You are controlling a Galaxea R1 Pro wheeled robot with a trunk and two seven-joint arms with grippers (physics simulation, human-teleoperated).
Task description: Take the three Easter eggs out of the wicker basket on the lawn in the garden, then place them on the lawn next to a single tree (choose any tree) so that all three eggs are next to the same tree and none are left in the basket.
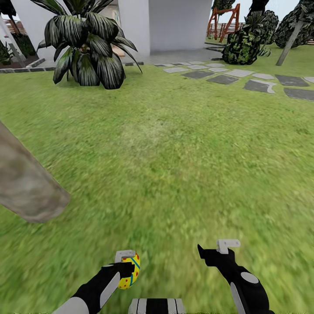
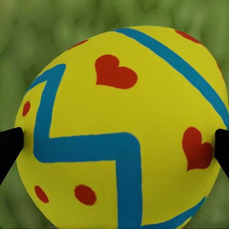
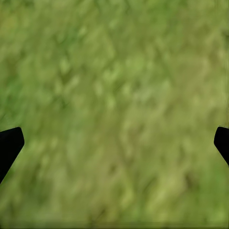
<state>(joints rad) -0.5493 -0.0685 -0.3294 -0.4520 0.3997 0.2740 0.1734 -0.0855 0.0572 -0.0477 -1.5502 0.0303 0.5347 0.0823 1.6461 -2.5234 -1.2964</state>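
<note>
My left gripper is shut on a yellow Easter egg with blue zigzag bands and red marks, held low at the near left over the lawn. Up close in the left wrist view, the egg sits between the two black fingertips. My right gripper hangs open at the near right above bare grass, nothing between its fingers. A thick grey-brown tree trunk slants in from the left edge, a little ahead of the left gripper. The wicker basket is out of view.
A dark broad-leaved shrub stands at the far left before a white house wall. Grey stepping stones run along the far right, with bushes and a wooden frame behind them. Open grass lies ahead.
</note>
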